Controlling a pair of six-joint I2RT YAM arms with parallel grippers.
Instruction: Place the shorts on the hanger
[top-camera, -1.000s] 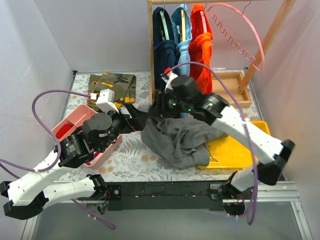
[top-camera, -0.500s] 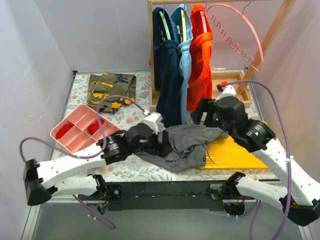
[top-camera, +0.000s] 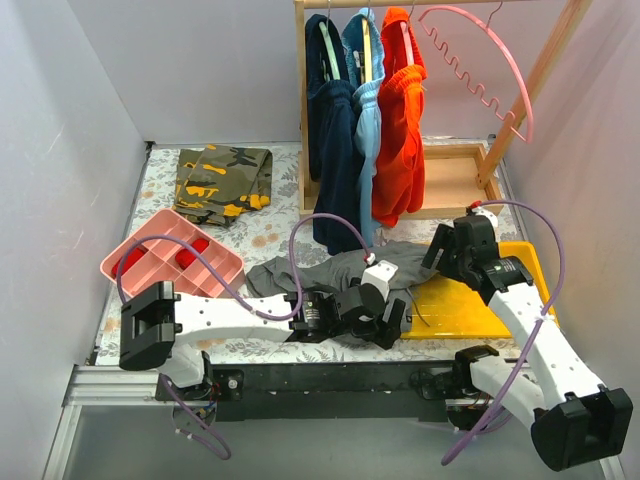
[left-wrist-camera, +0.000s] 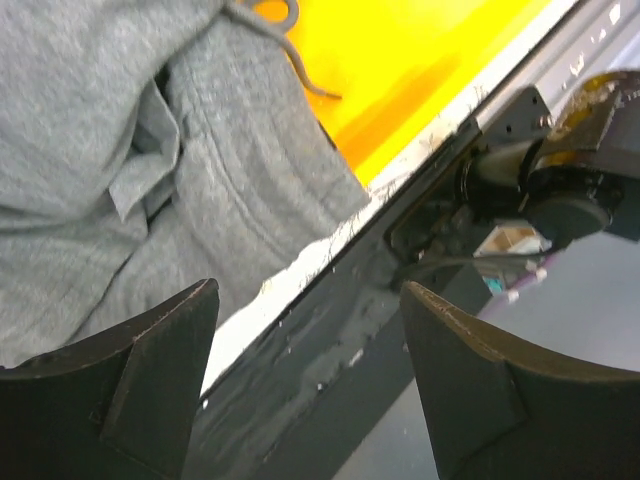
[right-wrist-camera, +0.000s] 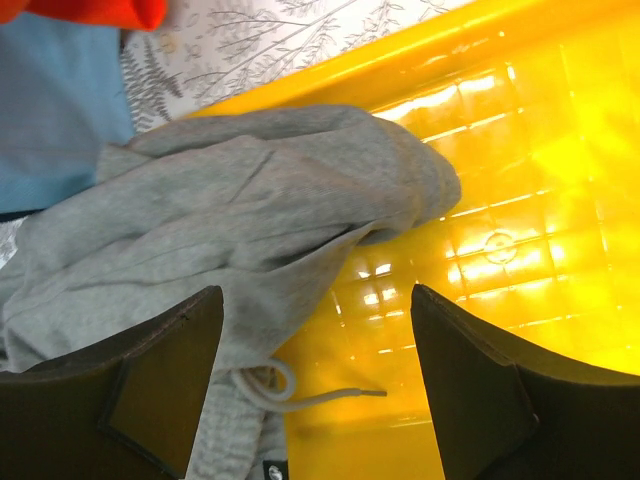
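Left gripper (left-wrist-camera: 308, 300) and right gripper (right-wrist-camera: 316, 300) have swung down, both spread empty; shorts (top-camera: 325, 277) overlap yellow tray (top-camera: 472, 306).

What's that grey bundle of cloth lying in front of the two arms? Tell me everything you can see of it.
It is the shorts, dark grey soft jersey with a pale drawstring. They lie crumpled in a heap on the patterned table, one end draped over the rim of the yellow tray. The left gripper and the right gripper hang open close by; neither holds them.
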